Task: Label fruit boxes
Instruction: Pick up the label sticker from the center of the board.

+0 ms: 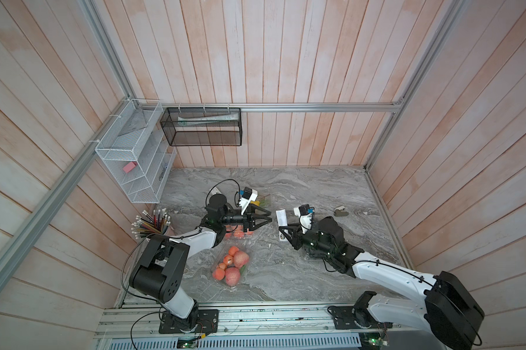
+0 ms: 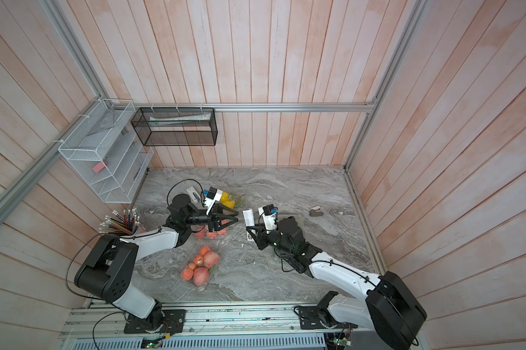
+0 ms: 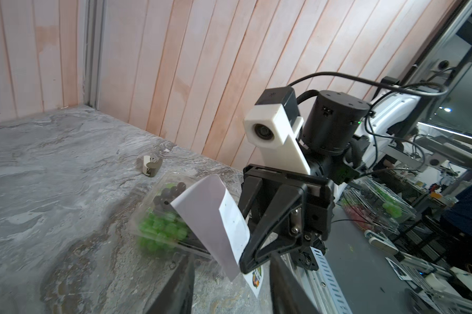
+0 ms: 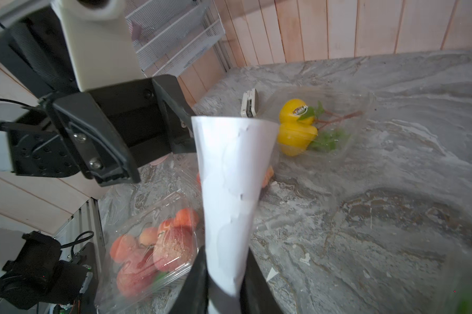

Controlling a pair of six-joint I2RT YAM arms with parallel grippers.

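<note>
My right pincer [image 4: 225, 274] grips a curled white paper sheet [image 4: 229, 168].
My left pincer [image 1: 270, 216] is partly open and empty, tips near the upright sheet. On the grey marbled tabletop [image 1: 331, 188]: clear plastic box of red-orange apples [image 1: 239, 235] beneath the left arm, second apple box [image 4: 147, 217] nearer the bases, yellow-fruit box [image 4: 357, 108] farther back, grape box [image 3: 147, 206] under the right arm.

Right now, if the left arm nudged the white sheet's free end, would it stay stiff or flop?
Likely flop: the white sheet curls into a cone beyond the jaws of the right gripper. It looks thin and light, held up by one end only. A nudge would probably bend it rather than shift it.
</note>
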